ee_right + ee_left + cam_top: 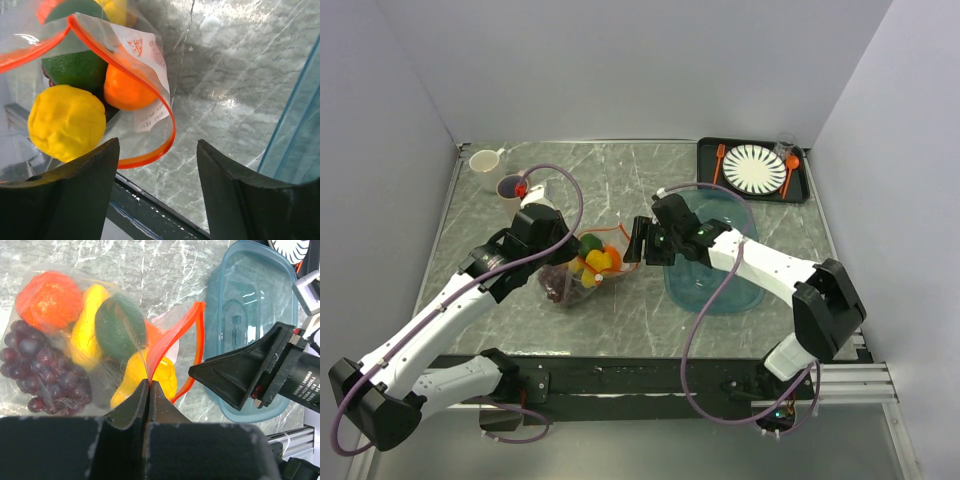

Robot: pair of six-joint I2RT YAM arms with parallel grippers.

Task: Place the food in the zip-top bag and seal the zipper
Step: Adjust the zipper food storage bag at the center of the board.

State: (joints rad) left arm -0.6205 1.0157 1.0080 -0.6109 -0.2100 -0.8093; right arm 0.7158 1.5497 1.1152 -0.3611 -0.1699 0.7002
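The clear zip-top bag (582,268) lies mid-table with the food inside: an orange (50,299), purple grapes (42,372), yellow pieces (90,337), a green piece (120,327). Its orange-red zipper (187,335) gapes open toward the right. My left gripper (149,382) is shut on the zipper strip at the bag's mouth. My right gripper (159,150) is open just right of the mouth, the zipper's curve (165,140) between its fingers. The right wrist view shows a yellow piece (65,122), an orange piece (125,90) and the green piece (77,67) in the bag.
A translucent teal tray (715,262) lies right of the bag, under my right arm. A black tray (803,185) holds a striped plate, orange fork and spoon at back right. Two cups (488,160) stand at back left.
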